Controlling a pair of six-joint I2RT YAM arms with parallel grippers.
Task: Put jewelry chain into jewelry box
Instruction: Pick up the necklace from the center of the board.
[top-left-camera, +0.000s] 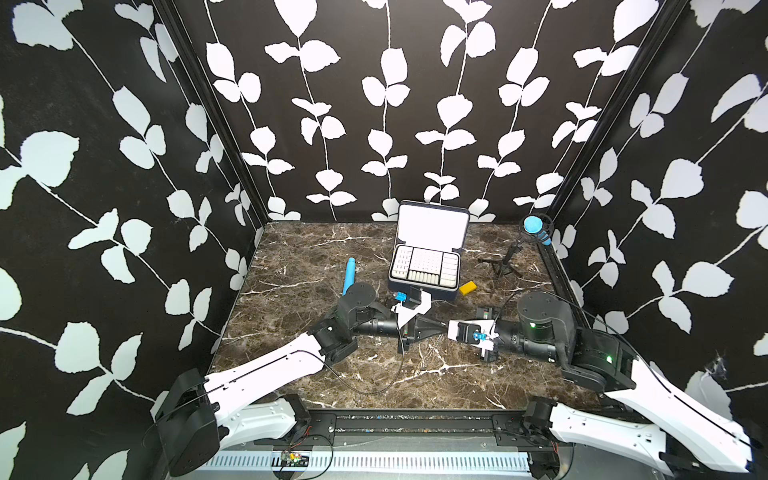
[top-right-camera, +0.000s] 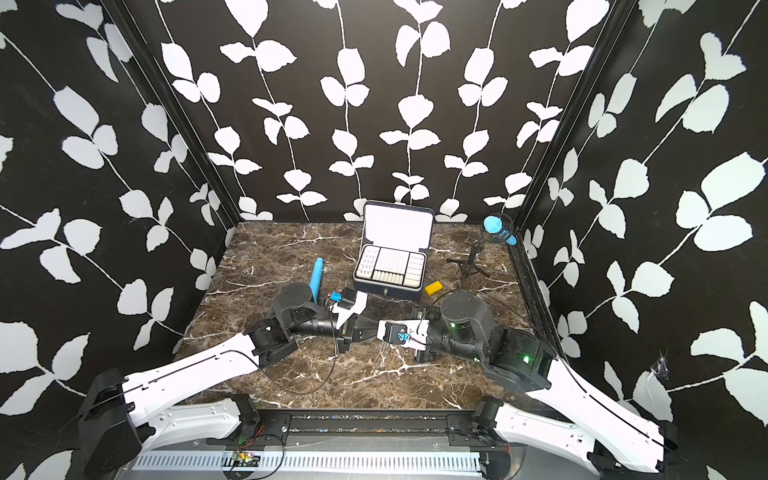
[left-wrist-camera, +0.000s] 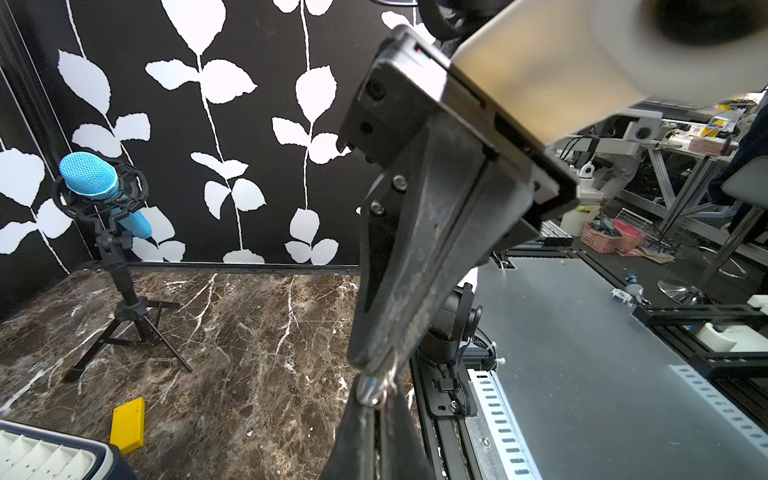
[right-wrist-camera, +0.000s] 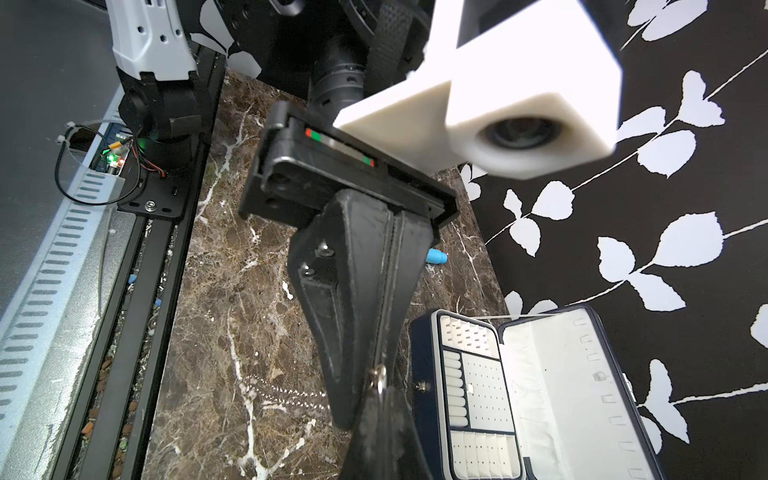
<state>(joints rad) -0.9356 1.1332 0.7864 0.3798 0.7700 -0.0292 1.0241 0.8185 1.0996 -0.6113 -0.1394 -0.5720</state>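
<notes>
So here's what we saw: both arms were reaching in from either side, forearms high and nearly level, with the left gripper (right-wrist-camera: 375, 359) and the right gripper (left-wrist-camera: 375, 363) pointing straight at each other. They met tip to tip on the clasp side of the jewelry box (top-left-camera: 444, 296).

Both sets of fingers were squeezed fully together. Right where the tips met, they pinched the small silver ring (left-wrist-camera: 374, 386) at the end of the jewelry chain (right-wrist-camera: 286, 392). As far as we could tell, both had a grip on it.

The chain was outside the box, in front of it. It dangled from the pinch toward the marble tabletop (top-left-camera: 291, 270), and we couldn't tell if the loose end touched down. The box sat with its lid (top-left-camera: 432, 224) standing upright.

The views didn't all show the same things:
- **Top views:** these gave us the whole arm pose, but the chain was just a faint thread there.
- **Left wrist view:** this showed the ring best. It also showed the yellow block (left-wrist-camera: 128, 424) just beside the box's front corner on the right arm's side, and the blue microphone (left-wrist-camera: 89, 174) on its tripod further off that way.
- **Right wrist view:** this showed the trailing links and looked right into the box's white tray (right-wrist-camera: 478, 386).

A blue tube (top-left-camera: 348, 274) lay near the box on the left arm's side.
</notes>
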